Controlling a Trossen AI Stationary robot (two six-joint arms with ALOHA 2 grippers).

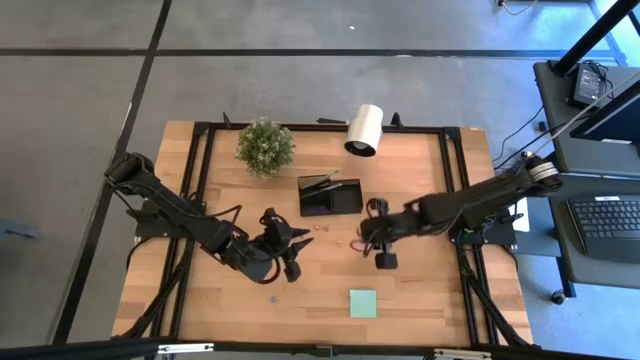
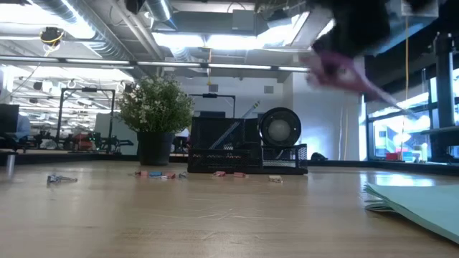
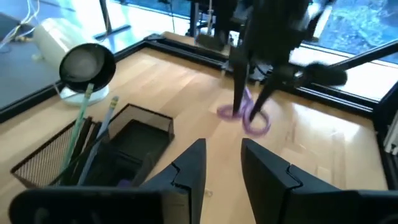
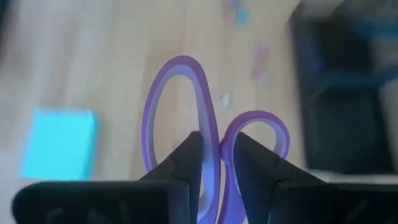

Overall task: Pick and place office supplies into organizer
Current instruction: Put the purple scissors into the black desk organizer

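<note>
The purple-handled scissors (image 4: pixel 186 106) sit between the fingers of my right gripper (image 4: pixel 217 142), which hangs over the table's middle (image 1: pixel 372 238), just near of the black organizer (image 1: pixel 330 195). The organizer holds pens and a pale green stick (image 3: pixel 84 121). My left gripper (image 3: pixel 221 165) is open and holds nothing; it hovers left of the right one (image 1: pixel 285 250). The light green sticky-note pad (image 1: pixel 363 303) lies flat near the near edge. Small clips (image 1: pixel 320 228) lie scattered in front of the organizer, and a tiny piece (image 1: pixel 270 297) lies by the near edge. My right gripper pinches the scissors between its two fingers where the two handle loops meet (image 4: pixel 219 149). The fingers come from above, pointing down. Both loops stick out past the fingertips; the blades show below the gripper. The scissors (image 2: pixel 337 68) are lifted clear of the table.
A green potted plant (image 1: pixel 265 147) and a white desk lamp (image 1: pixel 365 130) stand at the far edge, beside the organizer. A black frame (image 1: pixel 200 180) runs around the tabletop. Bare wood shows between the sticky pad and the left gripper.
</note>
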